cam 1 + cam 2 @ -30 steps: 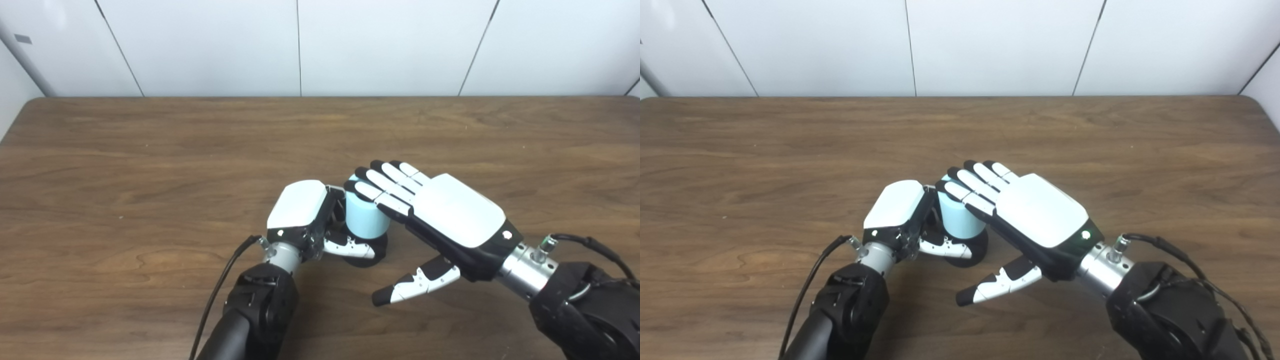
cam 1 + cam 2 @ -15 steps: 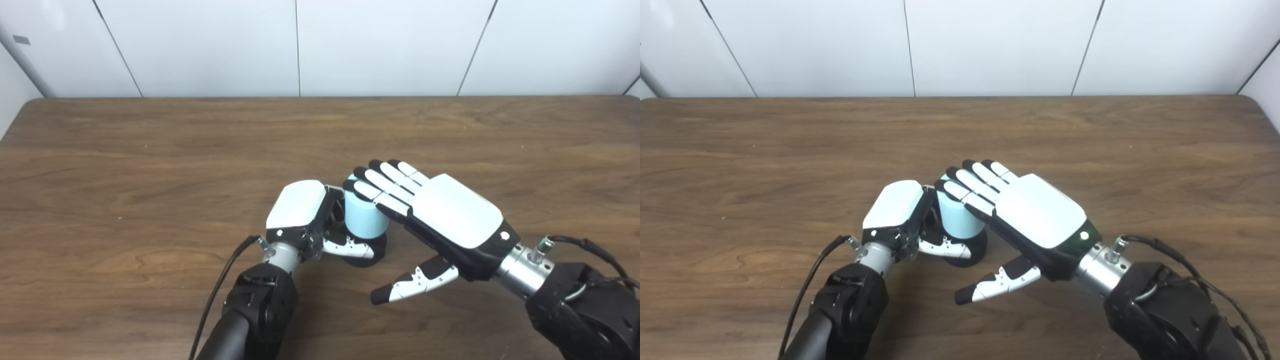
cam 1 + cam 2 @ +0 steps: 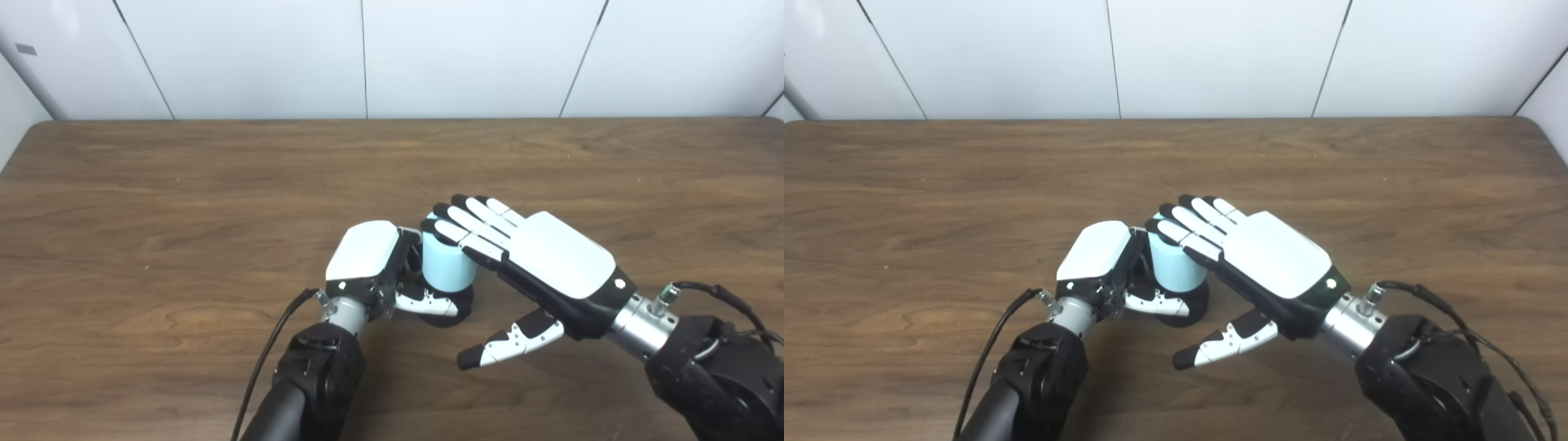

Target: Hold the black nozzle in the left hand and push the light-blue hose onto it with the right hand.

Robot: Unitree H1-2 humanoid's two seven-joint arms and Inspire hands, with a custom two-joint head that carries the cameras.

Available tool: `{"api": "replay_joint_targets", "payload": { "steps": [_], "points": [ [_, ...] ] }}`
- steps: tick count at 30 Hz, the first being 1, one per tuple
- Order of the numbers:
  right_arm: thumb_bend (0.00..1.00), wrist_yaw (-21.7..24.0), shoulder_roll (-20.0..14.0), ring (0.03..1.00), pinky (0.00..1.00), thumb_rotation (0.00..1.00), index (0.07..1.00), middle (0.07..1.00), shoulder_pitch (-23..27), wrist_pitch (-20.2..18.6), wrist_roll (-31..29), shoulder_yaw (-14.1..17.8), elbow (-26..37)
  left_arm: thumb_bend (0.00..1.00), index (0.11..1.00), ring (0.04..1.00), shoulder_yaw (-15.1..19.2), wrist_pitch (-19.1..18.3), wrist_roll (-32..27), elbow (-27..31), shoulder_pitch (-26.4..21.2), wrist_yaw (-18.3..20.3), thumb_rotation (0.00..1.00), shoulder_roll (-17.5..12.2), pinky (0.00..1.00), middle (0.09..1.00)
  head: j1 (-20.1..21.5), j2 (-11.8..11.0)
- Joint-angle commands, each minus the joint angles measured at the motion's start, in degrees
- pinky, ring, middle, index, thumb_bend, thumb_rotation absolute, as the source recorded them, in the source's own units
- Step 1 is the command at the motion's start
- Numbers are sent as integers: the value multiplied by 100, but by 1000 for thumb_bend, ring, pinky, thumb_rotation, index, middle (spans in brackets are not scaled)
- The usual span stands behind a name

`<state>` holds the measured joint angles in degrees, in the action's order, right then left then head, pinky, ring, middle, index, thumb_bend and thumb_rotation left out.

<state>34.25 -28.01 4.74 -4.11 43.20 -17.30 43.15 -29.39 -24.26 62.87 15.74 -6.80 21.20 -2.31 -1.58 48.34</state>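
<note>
The light-blue hose is a short upright cylinder standing on the black nozzle, whose round base shows beneath it on the table. My left hand is shut on the black nozzle, thumb wrapped across its front. My right hand is open, fingers stretched flat and resting on top of the hose, thumb hanging free below. The top of the hose is mostly hidden under those fingers.
The wooden table stretches wide to the left, right and back. A white panelled wall runs behind its far edge. A black cable trails from my left wrist.
My right forearm and thumb have shifted slightly; the fingers stay flat on the hose top. The left hand and nozzle have not moved.
</note>
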Motion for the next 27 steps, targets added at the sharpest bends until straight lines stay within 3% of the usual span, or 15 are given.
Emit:
{"api": "replay_joint_targets", "payload": {
  "steps": [1,5,11,19,27],
  "points": [
    [639,666,-295,983,1000,832,932,957,-329,-169,63,-124,-469,497,456,519,-68,-225,-12,-258,305,528,0,-75,509,532,-5,1],
    [633,759,-377,991,1000,831,940,966,-351,-330,29,-40,-365,498,460,505,-89,-207,13,-242,296,522,0,-89,491,531,3,4],
    [631,674,-477,987,1000,821,931,958,-494,-204,16,-12,-264,499,465,492,-83,-190,-14,-260,293,470,0,-93,477,528,8,2],
    [643,750,-319,981,998,819,929,953,-697,-227,101,-116,16,498,461,495,-74,-211,-34,-243,295,525,0,-83,486,533,26,0],
    [636,760,-178,984,1000,826,939,958,-480,-319,171,-297,-8,498,462,491,-62,-184,-86,-225,323,513,0,-91,485,532,21,-10]
  ]
}}
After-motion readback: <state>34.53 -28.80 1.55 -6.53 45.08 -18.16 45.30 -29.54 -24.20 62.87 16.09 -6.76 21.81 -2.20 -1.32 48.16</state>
